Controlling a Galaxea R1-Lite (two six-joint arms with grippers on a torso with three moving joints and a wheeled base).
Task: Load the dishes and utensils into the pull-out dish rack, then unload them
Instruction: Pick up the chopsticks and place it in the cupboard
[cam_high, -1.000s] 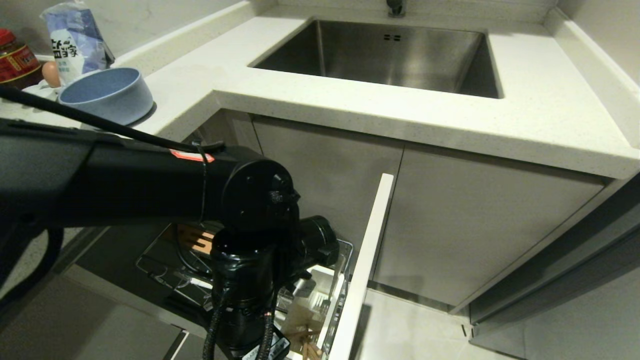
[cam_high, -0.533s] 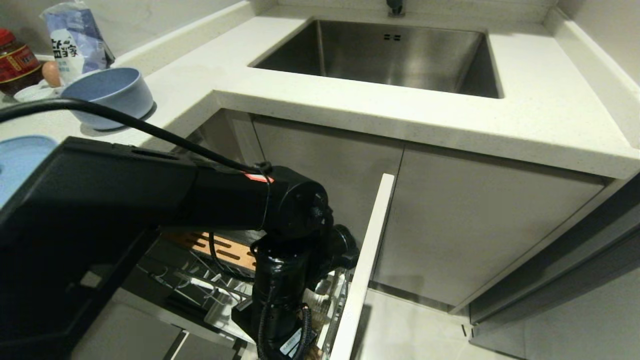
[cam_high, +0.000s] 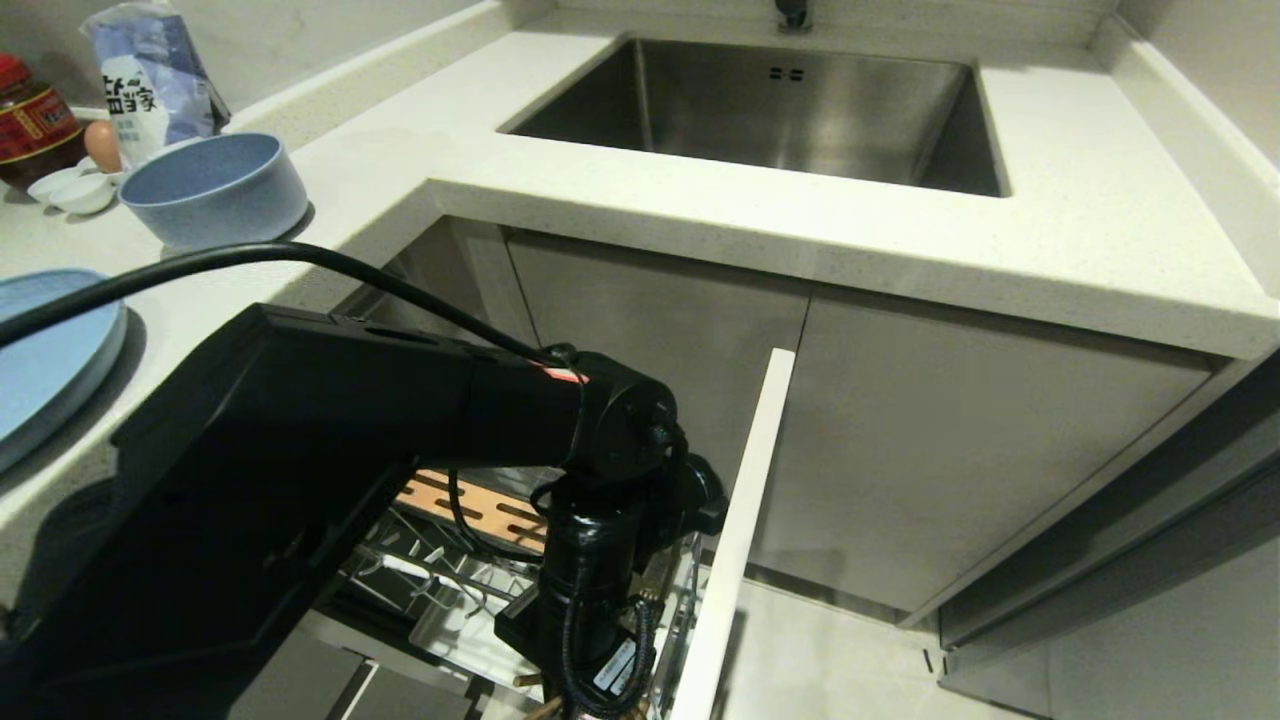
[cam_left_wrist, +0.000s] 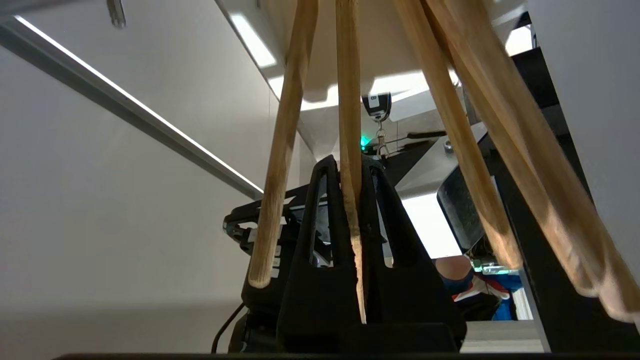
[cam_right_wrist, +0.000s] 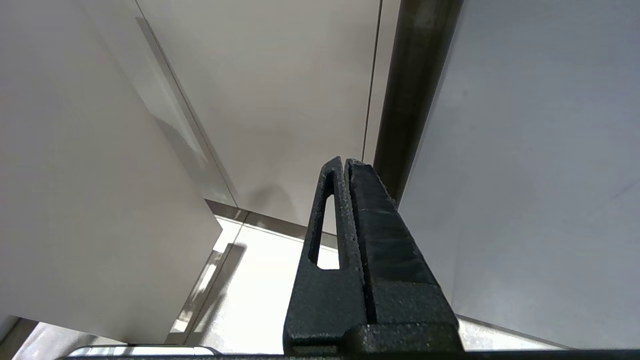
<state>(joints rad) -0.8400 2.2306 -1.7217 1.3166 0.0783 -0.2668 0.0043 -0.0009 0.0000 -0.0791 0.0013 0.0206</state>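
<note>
1. Your left gripper (cam_left_wrist: 352, 167) is closed on a wooden chopstick (cam_left_wrist: 348, 100), with more chopsticks (cam_left_wrist: 285, 140) hanging close beside it.
2. Your left arm (cam_high: 420, 420) reaches down into the pull-out dish rack (cam_high: 470, 580), near its pale front panel (cam_high: 740, 520).
3. The blue bowl (cam_high: 212, 188) and light-blue plate (cam_high: 50, 340) sit on the counter (cam_high: 700, 210), apart from each other.
4. Your right gripper (cam_right_wrist: 345, 165) is closed on nothing, beside the cabinet fronts (cam_right_wrist: 280, 90).

The left arm (cam_high: 330, 450) fills the gap above the pull-out dish rack (cam_high: 450, 590). Its cabinet front (cam_high: 735, 530) walls the right side. Several chopsticks (cam_left_wrist: 285, 145) crowd the fingers (cam_left_wrist: 320, 235).
</note>
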